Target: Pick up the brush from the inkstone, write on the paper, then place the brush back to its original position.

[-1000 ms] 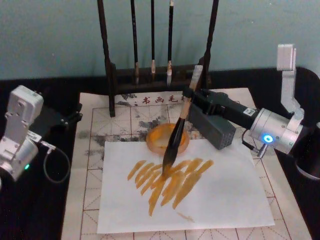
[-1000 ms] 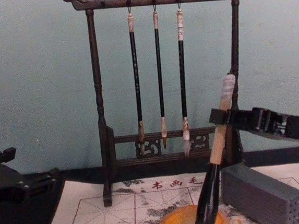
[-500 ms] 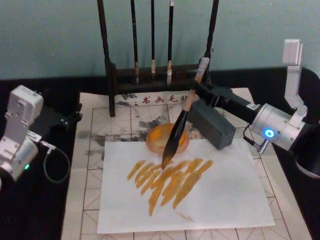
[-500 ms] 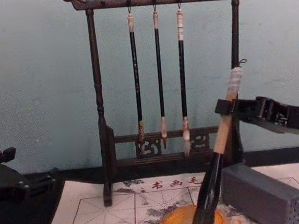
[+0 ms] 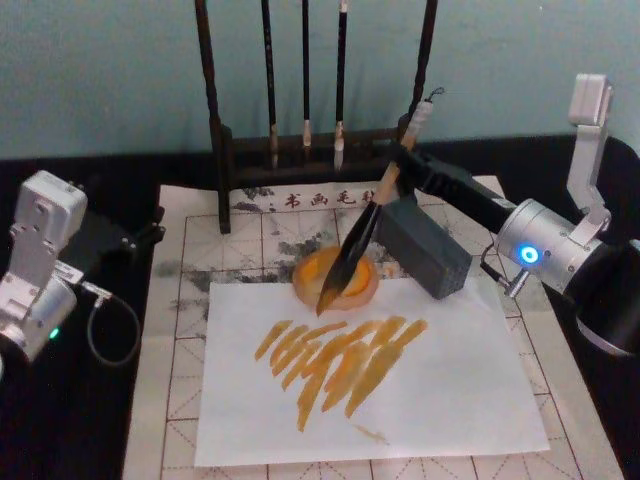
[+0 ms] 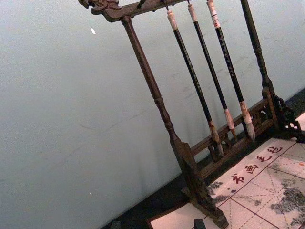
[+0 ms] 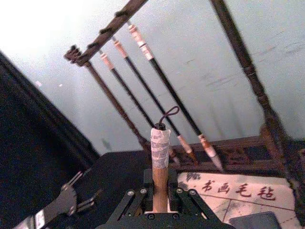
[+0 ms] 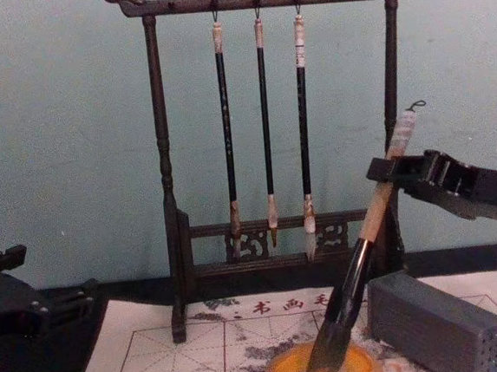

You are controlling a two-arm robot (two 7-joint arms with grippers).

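Observation:
My right gripper [image 5: 400,167] is shut on the tan handle of the brush [image 5: 362,235], which leans steeply. Its dark bristles hang just over the front rim of the round orange inkstone [image 5: 338,280]. In the chest view the brush [image 8: 360,263] slants down from the gripper [image 8: 393,172] into the inkstone [image 8: 330,370]. In the right wrist view the fingers [image 7: 138,202] clamp the handle below the taped end cap and loop [image 7: 160,138]. The red-gridded paper [image 5: 185,330] lies flat under a white sheet [image 5: 440,385] that carries several orange strokes. My left arm [image 5: 40,260] is parked at the left.
A dark wooden rack [image 5: 300,165] with three thin hanging brushes [image 8: 265,124] stands behind the paper. A grey rectangular block [image 5: 425,245] lies right of the inkstone, under my right arm. Black tabletop surrounds the paper.
The brush has lifted off the white sheet and moved back over the inkstone, leaning further. My right gripper has drawn back toward the rack. The left arm has not moved.

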